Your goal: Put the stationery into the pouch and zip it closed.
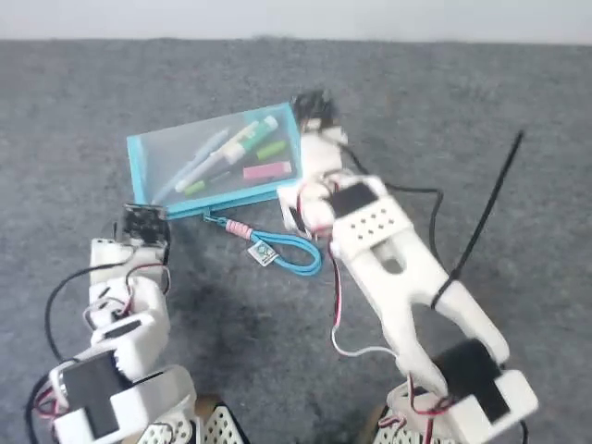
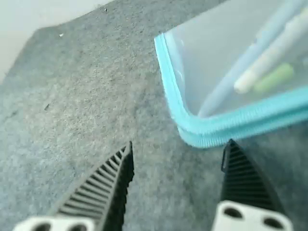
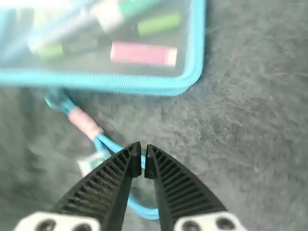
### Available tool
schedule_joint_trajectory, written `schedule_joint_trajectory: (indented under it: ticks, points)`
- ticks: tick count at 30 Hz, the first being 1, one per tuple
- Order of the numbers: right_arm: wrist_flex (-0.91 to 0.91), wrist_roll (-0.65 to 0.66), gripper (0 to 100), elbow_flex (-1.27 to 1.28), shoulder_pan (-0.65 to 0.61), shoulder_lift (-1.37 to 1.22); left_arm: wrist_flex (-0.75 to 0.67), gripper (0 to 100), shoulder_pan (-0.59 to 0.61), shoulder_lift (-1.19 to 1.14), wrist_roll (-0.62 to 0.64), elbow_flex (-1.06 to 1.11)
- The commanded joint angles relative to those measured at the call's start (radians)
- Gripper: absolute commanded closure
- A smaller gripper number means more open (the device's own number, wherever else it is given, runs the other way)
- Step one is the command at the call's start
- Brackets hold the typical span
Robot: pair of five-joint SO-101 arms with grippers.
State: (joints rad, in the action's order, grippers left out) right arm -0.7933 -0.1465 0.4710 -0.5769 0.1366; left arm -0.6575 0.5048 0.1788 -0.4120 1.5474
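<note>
The clear pouch (image 1: 213,166) with blue trim lies flat on the grey mat, with pens, markers and a pink eraser (image 3: 142,53) inside. A blue cord (image 1: 294,252) with a pink bead and a tag trails from its zipper pull (image 1: 209,219). My left gripper (image 2: 178,154) stands open just off the pouch's near left corner (image 2: 192,132), with nothing between its fingers; it is also at the lower left of the pouch (image 1: 145,222). My right gripper (image 3: 142,149) is shut, held above the blue cord (image 3: 103,142) beside the tag, below the pouch's right corner (image 1: 298,222).
Grey carpet-like mat (image 1: 462,111) covers the table, with open room on the left and far right. A black cable (image 1: 490,203) runs up from the right arm's base. The mat's far edge meets a pale surface.
</note>
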Motion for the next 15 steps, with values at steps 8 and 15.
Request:
schedule_joint_trajectory:
  ticks: [8,15]
  points:
    - [0.051,0.364,99.1,0.087,-0.145,0.101,0.005,71,0.298,0.328,-0.023,0.099]
    - [0.038,0.39,99.1,-0.005,-0.137,-0.024,0.563,71,0.459,0.419,0.074,-0.117]
